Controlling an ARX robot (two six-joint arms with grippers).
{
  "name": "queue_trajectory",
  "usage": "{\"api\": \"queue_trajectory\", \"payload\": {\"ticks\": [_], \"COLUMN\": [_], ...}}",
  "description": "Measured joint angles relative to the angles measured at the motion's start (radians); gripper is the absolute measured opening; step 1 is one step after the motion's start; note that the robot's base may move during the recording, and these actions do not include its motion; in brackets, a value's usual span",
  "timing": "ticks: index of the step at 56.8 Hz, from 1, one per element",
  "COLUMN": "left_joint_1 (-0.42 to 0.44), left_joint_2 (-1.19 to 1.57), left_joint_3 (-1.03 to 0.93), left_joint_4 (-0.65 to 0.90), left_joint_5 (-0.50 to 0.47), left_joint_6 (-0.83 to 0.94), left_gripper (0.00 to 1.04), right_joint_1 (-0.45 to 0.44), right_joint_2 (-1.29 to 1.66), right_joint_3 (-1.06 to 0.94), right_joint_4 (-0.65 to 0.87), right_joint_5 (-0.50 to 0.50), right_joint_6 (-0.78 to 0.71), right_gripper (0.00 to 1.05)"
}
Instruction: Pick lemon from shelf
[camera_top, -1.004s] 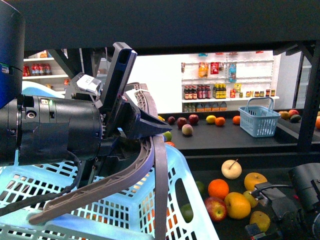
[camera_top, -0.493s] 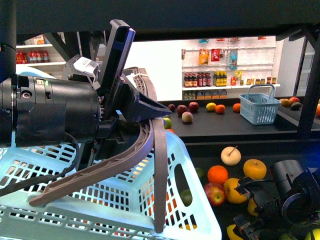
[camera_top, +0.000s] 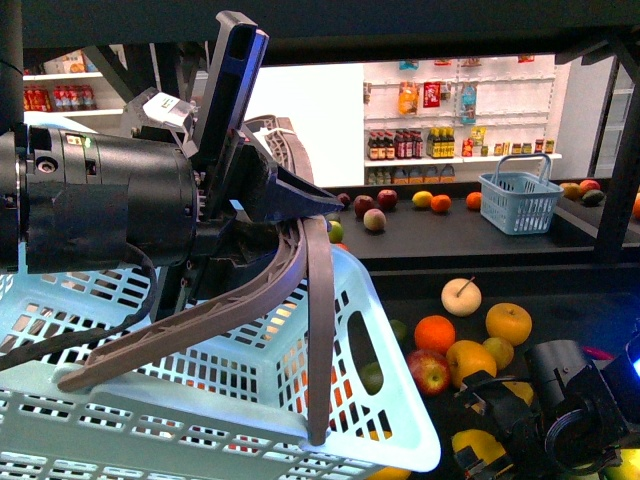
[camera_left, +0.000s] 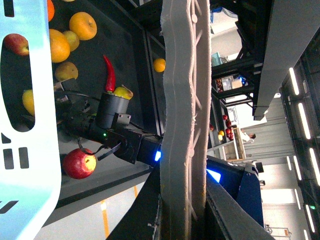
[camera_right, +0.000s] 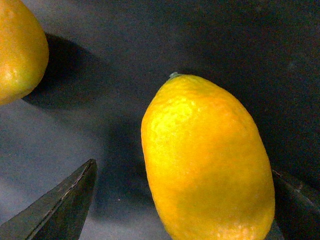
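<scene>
The lemon (camera_right: 207, 160), a large bright-yellow oval, lies on the dark deck (camera_right: 125, 60) of the black shelf. My right gripper (camera_right: 185, 210) is open, with one finger on each side of the lemon and not touching it. In the front view the right gripper (camera_top: 485, 430) is low over the fruit pile on the lower deck (camera_top: 570, 300), and the lemon (camera_top: 476, 445) shows under it. My left gripper (camera_top: 295, 210) is shut on the grey basket handle (camera_top: 305, 300) and holds the light-blue basket (camera_top: 200, 400) up. The handle (camera_left: 182, 100) runs up the middle of the left wrist view.
Oranges (camera_top: 435, 333), a red apple (camera_top: 428, 372) and yellow-orange apples (camera_top: 508, 322) lie around the lemon. The upper deck (camera_top: 440, 235) carries more fruit and a small blue basket (camera_top: 518, 205). A red chilli (camera_left: 110, 75) lies beside my right arm. White store shelves (camera_top: 420, 145) stand behind.
My right arm has come down and to the left over the fruit pile on the lower deck. The left gripper still holds the basket handle.
</scene>
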Motion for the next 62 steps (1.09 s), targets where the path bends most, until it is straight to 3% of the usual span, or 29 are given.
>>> {"api": "queue_trajectory", "payload": {"ticks": [11,17,31,44,62], "left_joint_1": [0.000,0.000,0.000,0.000,0.000], "left_joint_2": [0.000,0.000,0.000,0.000,0.000], "left_joint_3": [0.000,0.000,0.000,0.000,0.000], "left_joint_4": [0.000,0.000,0.000,0.000,0.000], "left_joint_5": [0.000,0.000,0.000,0.000,0.000], "left_joint_6": [0.000,0.000,0.000,0.000,0.000], "left_gripper": [0.13,0.13,0.13,0.13,0.13], "right_joint_1": [0.003,0.003,-0.002,-0.021,-0.002], "right_joint_2": [0.005,-0.005,-0.143,-0.479,-0.927], "right_joint_3": [-0.002,-0.027,-0.211,-0.454,-0.743], "right_joint_4": [0.021,0.048,0.201,0.368,0.430], "right_joint_5": [0.007,0.006,-0.020,-0.092,-0.240], "right_joint_6": [-0.011,-0.011,0.043,0.161,0.347], "right_gripper": [0.59,0.51,0.49,0.49,0.49]}}
